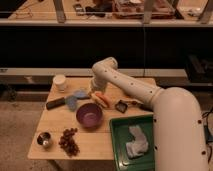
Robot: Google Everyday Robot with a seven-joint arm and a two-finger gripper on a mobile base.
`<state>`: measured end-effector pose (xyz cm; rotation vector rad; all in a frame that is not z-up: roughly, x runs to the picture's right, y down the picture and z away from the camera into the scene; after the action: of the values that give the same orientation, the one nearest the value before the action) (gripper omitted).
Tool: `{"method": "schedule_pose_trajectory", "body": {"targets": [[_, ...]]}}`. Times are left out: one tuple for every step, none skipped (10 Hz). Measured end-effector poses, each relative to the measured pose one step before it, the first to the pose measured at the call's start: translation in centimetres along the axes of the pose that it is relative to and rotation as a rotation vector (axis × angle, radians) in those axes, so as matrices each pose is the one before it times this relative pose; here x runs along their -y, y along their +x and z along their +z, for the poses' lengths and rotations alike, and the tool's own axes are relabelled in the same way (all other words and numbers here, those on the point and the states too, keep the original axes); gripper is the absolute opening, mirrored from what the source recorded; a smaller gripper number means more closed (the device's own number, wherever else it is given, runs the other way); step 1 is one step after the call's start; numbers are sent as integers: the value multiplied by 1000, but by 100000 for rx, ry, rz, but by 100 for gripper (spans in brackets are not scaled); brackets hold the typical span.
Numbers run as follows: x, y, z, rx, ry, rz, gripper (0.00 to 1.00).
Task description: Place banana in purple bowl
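Gripper (95,93) low at banana (97,100) (carrot (104,99) alongside), near purple bowl (90,123).

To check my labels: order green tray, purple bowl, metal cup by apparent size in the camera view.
Largest: green tray.
Then purple bowl.
Smallest: metal cup.
The gripper is at the banana, beyond the bowl.

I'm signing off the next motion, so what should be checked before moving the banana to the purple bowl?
1. banana found: ok, it lies on the table just behind the bowl.
2. purple bowl upright, nothing seen inside: ok.
3. gripper at the banana: ok, low over its left end.
4. Grip on the banana: cannot tell.
5. Way from banana to bowl: ok, no object stands between them.
6. Banana in bowl: not ok, not yet done.
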<state>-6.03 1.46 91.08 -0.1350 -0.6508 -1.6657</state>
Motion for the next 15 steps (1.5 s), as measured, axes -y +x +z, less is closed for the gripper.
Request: {"method": "schedule_pose_trajectory", "body": {"targets": [[-323,673,931,701,-470,-1162,63],[-18,85,743,832,-392,-932,63],[-129,-323,849,1074,-215,-363,63],[-377,-564,1112,1630,-323,-109,63],[-80,-448,529,1347,8,-224,60],[-61,-327,267,941,-13,-151,53],[-185,-738,488,1315,-85,-243,42],[-60,-94,62,216,-109,27,33],[127,-159,139,501,1,-216,21],[194,110,-142,-192,170,-159,13],[-62,-389,31,376,-776,427,2],[393,-623,-9,538,-677,428,0],[665,-637,-447,-152,915,906,0],[-80,-208,-974,-1387,1314,1247,0],[26,233,-1467,-1775,2435,1574,0]]}}
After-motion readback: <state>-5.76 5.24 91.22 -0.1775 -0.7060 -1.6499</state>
